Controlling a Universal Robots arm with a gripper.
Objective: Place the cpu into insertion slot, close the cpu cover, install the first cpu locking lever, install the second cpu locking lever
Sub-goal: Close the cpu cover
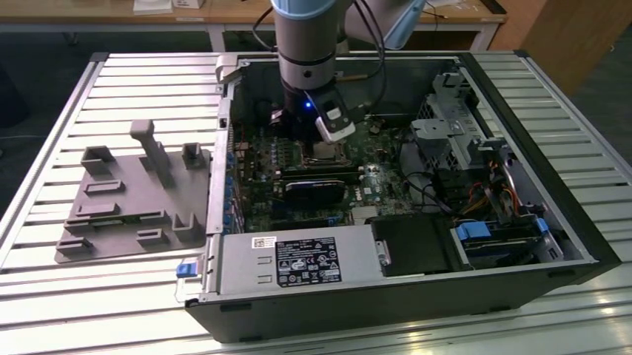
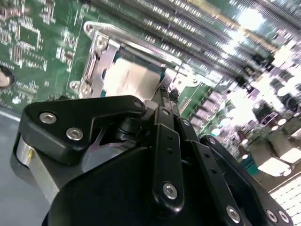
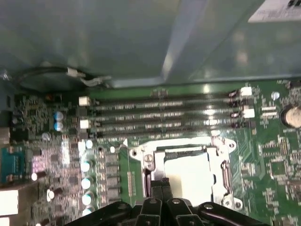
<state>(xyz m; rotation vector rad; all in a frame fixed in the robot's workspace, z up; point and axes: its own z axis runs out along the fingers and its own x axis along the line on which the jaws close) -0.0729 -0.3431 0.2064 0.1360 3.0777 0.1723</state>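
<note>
Cpu [image 3: 188, 172] lies flat in the insertion slot [image 3: 183, 150], framed by the cpu cover [image 3: 178, 141], just ahead of my claw [image 3: 161, 186], which hangs low over the slot's near edge with tips pressed together and nothing I can see pinched between them.
</note>
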